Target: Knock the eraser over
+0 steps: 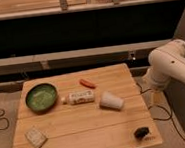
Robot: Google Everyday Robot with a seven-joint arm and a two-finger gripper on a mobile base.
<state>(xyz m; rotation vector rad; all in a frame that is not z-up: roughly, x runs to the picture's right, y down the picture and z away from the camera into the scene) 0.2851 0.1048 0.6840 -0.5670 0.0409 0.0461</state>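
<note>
A small dark block, apparently the eraser, sits near the front right corner of the wooden table. A white segment of my arm shows, at the right edge of the view, beside the table's right side and well behind the eraser. My gripper is in view, open and raised, well behind and to the right of the eraser.
On the table are a green bowl at the left, a white bottle lying on its side, an orange-red item, a white cup tipped over, and a pale packet at the front left. Shelving runs behind.
</note>
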